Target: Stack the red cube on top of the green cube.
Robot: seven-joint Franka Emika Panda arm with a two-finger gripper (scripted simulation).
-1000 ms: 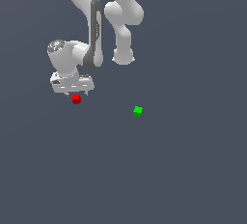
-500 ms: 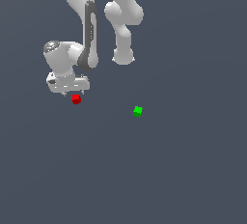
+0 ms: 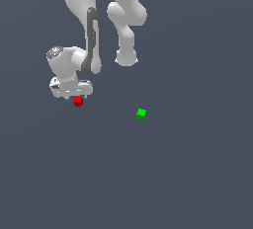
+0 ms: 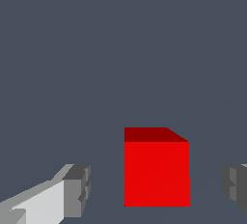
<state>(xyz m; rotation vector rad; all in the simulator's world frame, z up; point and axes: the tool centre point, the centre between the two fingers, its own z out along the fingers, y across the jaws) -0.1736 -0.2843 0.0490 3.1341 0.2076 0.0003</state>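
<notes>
The claw (image 4: 154, 189) is standing wide open, its fingers (image 4: 77, 189) flanking the red cube (image 4: 157, 172) without touching it. The green cube (image 3: 141, 114) is sitting on the surface (image 3: 188, 173), well apart toward the exterior view's right.

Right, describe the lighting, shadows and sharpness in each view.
Exterior view: flat, even light, no glare or blur; no clear cast shadow under the red cube or green cube. Wrist view: sharp, hard-edged render; the red cube shows one darker face and one brighter one, and the gripper fingers either side are crisp, cropped by the frame.
</notes>
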